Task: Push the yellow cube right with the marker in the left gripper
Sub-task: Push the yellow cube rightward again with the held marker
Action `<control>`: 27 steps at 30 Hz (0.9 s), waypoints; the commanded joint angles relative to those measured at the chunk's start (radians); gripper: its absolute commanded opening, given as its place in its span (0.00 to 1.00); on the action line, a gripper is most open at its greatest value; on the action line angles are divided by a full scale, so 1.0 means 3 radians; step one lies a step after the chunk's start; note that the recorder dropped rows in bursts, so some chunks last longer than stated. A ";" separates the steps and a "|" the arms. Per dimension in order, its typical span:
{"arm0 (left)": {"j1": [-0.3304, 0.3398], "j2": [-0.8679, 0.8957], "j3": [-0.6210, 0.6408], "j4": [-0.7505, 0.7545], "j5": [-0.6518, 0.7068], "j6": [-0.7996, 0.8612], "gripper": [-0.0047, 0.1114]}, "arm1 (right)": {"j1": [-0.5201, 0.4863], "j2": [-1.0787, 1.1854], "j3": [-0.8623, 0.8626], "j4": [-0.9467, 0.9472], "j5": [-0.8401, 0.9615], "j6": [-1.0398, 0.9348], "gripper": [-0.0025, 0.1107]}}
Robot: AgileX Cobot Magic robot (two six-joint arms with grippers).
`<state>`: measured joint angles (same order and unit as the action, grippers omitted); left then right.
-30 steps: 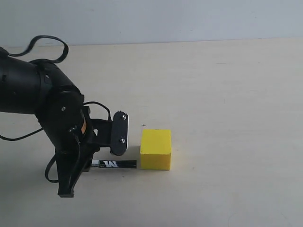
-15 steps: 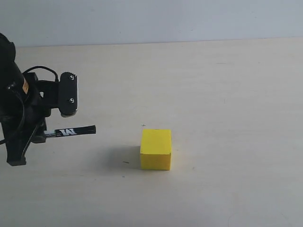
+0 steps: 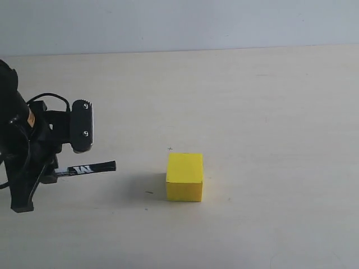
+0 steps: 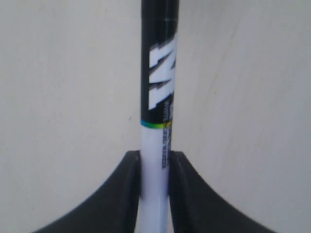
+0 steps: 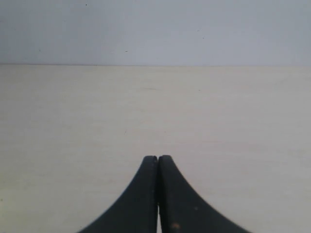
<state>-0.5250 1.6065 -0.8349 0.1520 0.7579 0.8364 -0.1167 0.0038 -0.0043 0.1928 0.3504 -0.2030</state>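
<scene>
The yellow cube (image 3: 184, 176) rests on the beige table, a little below the middle in the exterior view. My left gripper (image 3: 52, 174) is far left, shut on the white barrel of the marker (image 3: 90, 168). The marker lies nearly level and its black end points right toward the cube, with a clear gap between tip and cube. In the left wrist view the marker (image 4: 158, 97) runs out from between the fingers of the left gripper (image 4: 155, 158), over bare table. My right gripper (image 5: 158, 158) is shut on nothing, above bare table, and does not show in the exterior view.
The table (image 3: 269, 112) stretches back to a pale wall (image 3: 179, 22). A small dark speck (image 3: 148, 193) lies just left of the cube. The black arm and its cables (image 3: 22, 140) fill the left edge.
The left arm pulled the marker well to the left, away from the cube, then dipped slightly. The cube has not moved.
</scene>
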 commanded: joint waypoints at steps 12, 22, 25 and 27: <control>-0.0893 0.0768 -0.0742 0.0044 0.0318 -0.0687 0.04 | -0.0020 -0.0013 0.0014 0.0010 -0.0041 -0.0004 0.02; -0.0857 0.0774 -0.0631 -0.0146 0.0081 -0.0724 0.04 | -0.0020 -0.0013 0.0014 0.0010 -0.0027 -0.0004 0.02; -0.0951 0.0821 -0.0676 -0.0289 -0.0323 -0.0724 0.04 | -0.0020 -0.0013 0.0014 0.0010 -0.0027 -0.0004 0.02; -0.1073 0.0927 -0.0822 -0.0301 -0.0380 -0.0724 0.04 | -0.0020 -0.0013 0.0014 0.0010 -0.0027 -0.0004 0.02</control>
<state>-0.8061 1.8554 -1.0385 0.0933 0.7028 0.6277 -0.1167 0.0038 -0.0043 0.1928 0.3504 -0.2030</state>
